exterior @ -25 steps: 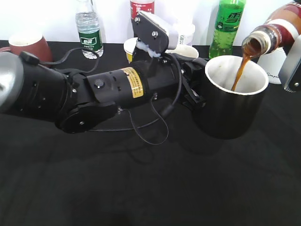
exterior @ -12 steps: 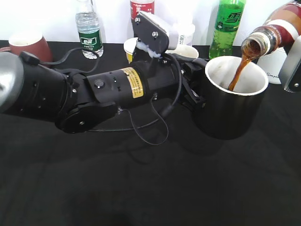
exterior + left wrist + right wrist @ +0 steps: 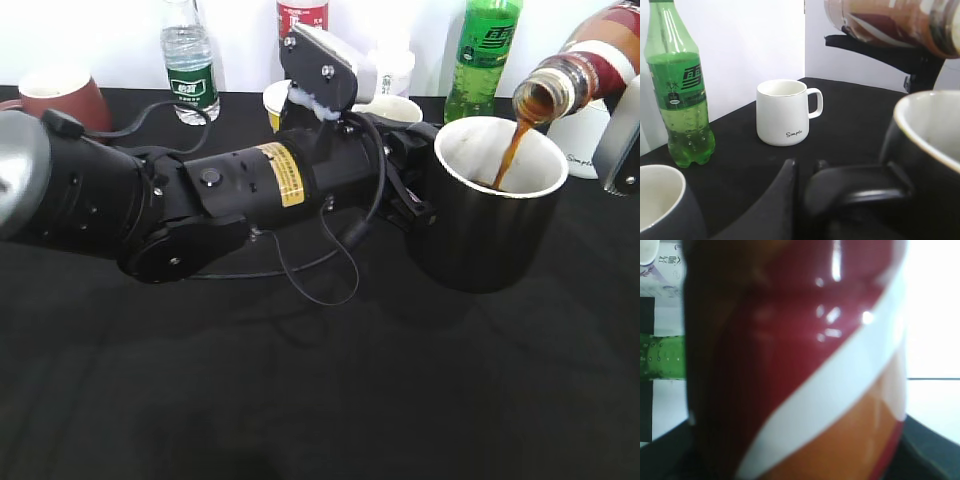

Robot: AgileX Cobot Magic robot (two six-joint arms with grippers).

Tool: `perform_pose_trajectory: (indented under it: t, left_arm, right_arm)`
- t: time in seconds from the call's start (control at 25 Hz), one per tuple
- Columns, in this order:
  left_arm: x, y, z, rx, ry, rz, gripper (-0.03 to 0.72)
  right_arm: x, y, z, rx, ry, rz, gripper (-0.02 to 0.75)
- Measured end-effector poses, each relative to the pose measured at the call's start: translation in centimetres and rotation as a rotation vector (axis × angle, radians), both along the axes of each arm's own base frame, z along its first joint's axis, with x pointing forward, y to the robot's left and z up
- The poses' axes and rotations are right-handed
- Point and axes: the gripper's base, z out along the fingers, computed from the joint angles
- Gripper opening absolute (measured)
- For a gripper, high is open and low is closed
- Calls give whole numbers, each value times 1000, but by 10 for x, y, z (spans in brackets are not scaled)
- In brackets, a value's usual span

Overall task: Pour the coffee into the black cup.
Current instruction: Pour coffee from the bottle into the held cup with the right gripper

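Two arms: both are mine, the left one lying low across the black table (image 3: 300,400), the right one only just showing at the right edge.
Far left: a dark red cup (image 3: 55,98) sits at the back of the table, with a clear water bottle (image 3: 188,62) to its right.
Left arm: it stretches from the left side toward the middle, a wrist camera (image 3: 325,65) mounted on top.
Left gripper (image 3: 412,190): my fingers (image 3: 790,200) are clamped on the handle of the black cup (image 3: 492,205), holding it steady.
Black cup: right of centre, upright, white inside, with brown liquid pooling at the bottom.
Behind the cup: a green soda bottle (image 3: 485,55) stands by the white wall, and a white mug (image 3: 785,112) sits to its right.
Coffee bottle (image 3: 585,65): tilted mouth-down above the cup's right rim, a thin brown stream (image 3: 512,148) falling into the cup.
Right gripper: it carries the coffee bottle, whose red, white and orange label (image 3: 800,365) fills my wrist view; my fingers themselves I cannot make out.
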Motion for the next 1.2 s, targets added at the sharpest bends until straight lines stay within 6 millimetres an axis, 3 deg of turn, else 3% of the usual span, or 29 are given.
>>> perform_pose_trajectory:
  t: [1.2]
  left_arm:
    - [0,0,0,2,-1,0,60]
  right_arm:
    - [0,0,0,-32,-20,-2,528]
